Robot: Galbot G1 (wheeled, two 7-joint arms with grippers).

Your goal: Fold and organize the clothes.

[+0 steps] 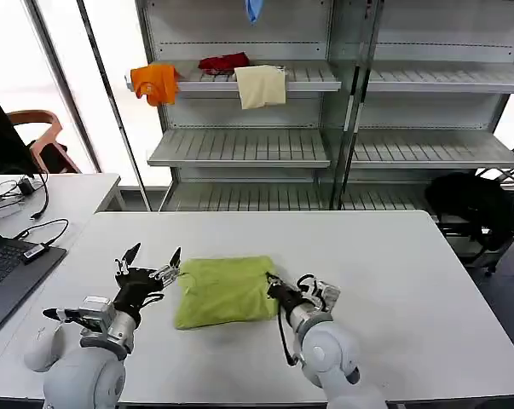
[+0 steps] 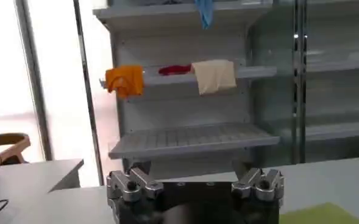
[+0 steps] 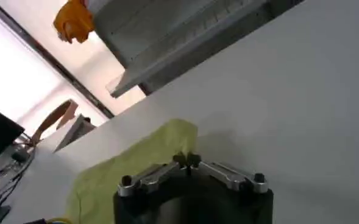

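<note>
Right end effector [image 1: 271, 280] pinched narrow on the folded T-shirt [image 1: 224, 290], left end effector [image 1: 153, 256] wide beside it, above the table [image 1: 393, 264].

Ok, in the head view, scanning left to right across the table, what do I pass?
Laptop → left pincer, open beside the shirt → folded lime T-shirt → right pincer, shut at the shirt's right edge → bare table.

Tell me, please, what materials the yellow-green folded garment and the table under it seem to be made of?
The yellow-green garment looks like soft matte knit fabric, probably cotton: it lies folded with rounded edges, gentle wrinkles and no shine. The table looks like a smooth, hard white laminate or painted board, flat and even; the exact material is uncertain.
</note>
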